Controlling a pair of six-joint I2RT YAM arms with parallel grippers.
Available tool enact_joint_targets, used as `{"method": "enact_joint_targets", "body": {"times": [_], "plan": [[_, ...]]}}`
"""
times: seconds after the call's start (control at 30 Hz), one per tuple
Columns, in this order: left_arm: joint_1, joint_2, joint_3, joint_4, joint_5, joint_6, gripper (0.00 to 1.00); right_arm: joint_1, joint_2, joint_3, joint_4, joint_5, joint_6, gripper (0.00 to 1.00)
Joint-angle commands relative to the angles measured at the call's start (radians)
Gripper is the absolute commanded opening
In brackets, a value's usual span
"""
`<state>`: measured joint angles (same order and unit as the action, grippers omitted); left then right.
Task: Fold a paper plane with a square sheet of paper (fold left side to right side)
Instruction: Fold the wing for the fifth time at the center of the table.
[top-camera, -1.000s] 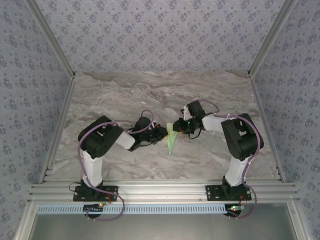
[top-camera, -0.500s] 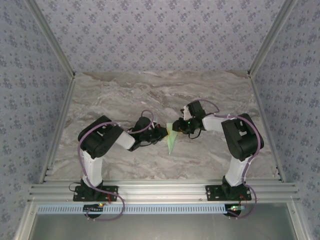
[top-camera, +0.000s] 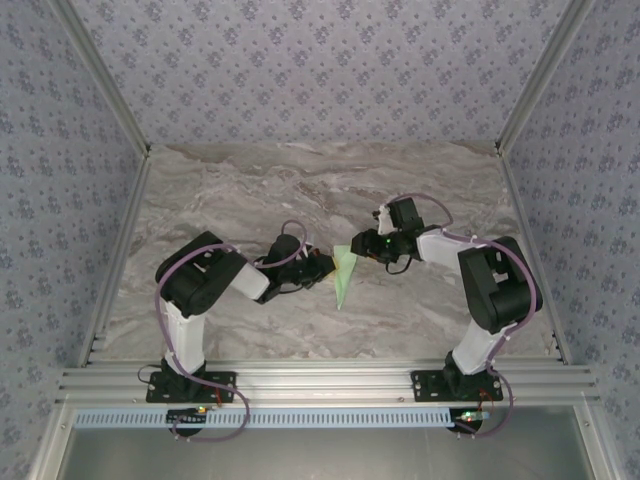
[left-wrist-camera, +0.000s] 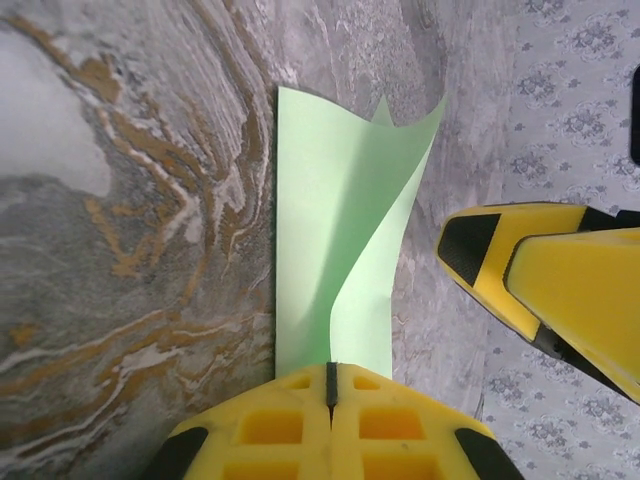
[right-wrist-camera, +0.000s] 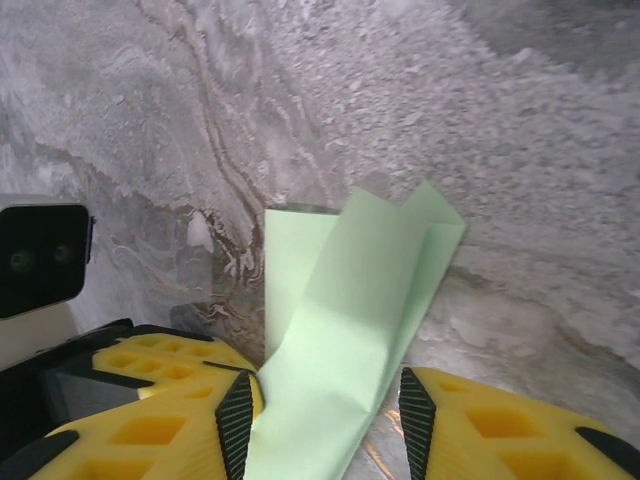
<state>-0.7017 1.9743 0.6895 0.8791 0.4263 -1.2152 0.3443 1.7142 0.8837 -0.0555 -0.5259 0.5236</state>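
The paper plane (top-camera: 343, 275), a thin mint-green dart only partly creased, lies in the middle of the marble table (top-camera: 250, 190) between the arms. Judge it featherlight, limp and ready to spring open or slide, so hold it at a folded edge, not a loose flap. Your left gripper (left-wrist-camera: 330, 395) is clamped on one end; your right gripper (right-wrist-camera: 322, 420) stands with jaws apart astride the raised flap. The left wrist view shows that flap curling up, which the top view flattens.

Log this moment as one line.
left pincer: shut on paper | right pincer: open, astride paper | paper: partly folded, one flap raised, on table
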Motion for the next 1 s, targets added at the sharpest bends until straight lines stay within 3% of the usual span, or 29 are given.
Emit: {"method": "enact_joint_targets", "body": {"times": [0.0, 0.4, 0.97], "plan": [[0.021, -0.019, -0.037, -0.029, -0.045, 0.041, 0.00, -0.005, 0.003, -0.009, -0.023, 0.007, -0.001, 0.50], [0.023, -0.016, -0.031, -0.038, -0.037, 0.045, 0.00, 0.018, 0.064, 0.042, 0.009, -0.041, 0.013, 0.52], [0.024, 0.007, -0.014, -0.073, -0.041, 0.049, 0.00, 0.062, 0.025, 0.029, 0.087, -0.079, 0.030, 0.45]]}}
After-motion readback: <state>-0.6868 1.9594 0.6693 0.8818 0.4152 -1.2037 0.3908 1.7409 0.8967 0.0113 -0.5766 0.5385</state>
